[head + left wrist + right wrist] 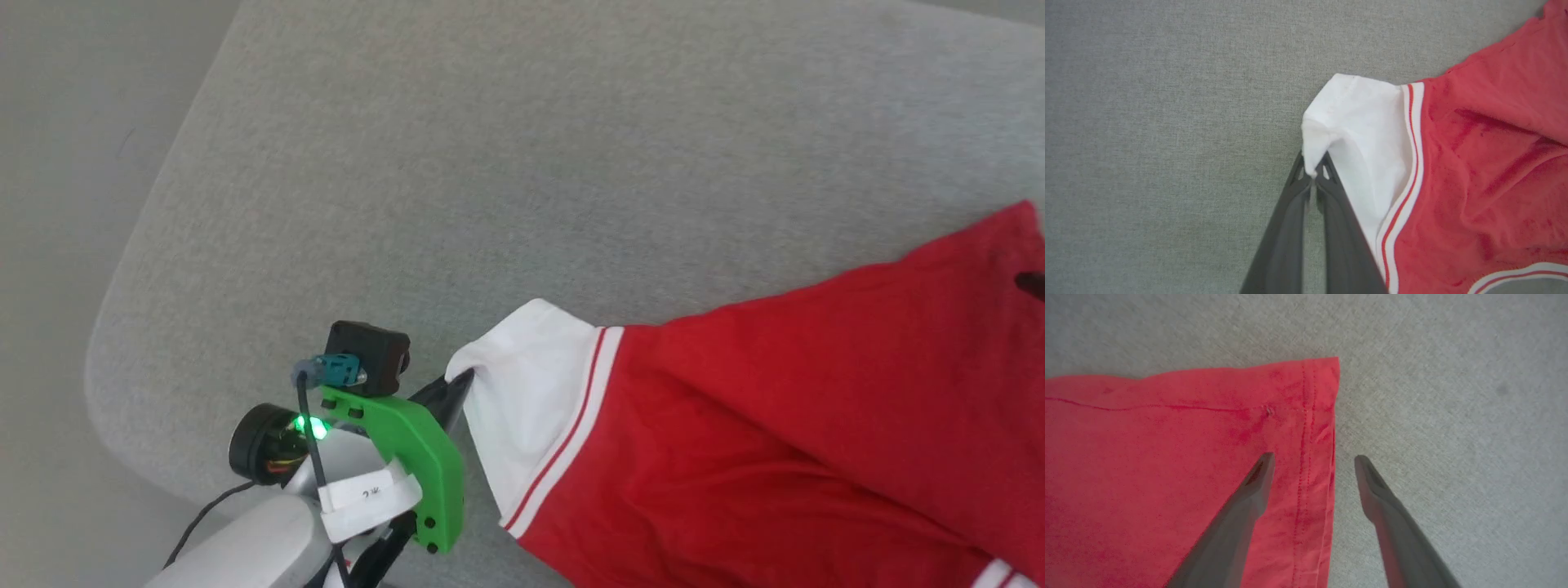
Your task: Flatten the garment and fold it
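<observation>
The red jersey [784,425] lies on the grey table, spread from the lower middle to the right edge of the head view. Its white lining [522,400] with striped trim is turned out at the left end. My left gripper [464,378] is shut on the tip of that white part [1323,134], its dark fingers [1298,192] pressed together on the cloth. In the right wrist view my right gripper [1312,459] stands open over the jersey's stitched hem corner [1314,416], one finger above the red cloth and one above the bare table. The lettering and number are hidden.
The grey fabric tabletop [522,163] has a rounded corner at the lower left, with pale floor [73,163] beyond its left edge. A green bracket and a black camera [367,359] sit on my left wrist.
</observation>
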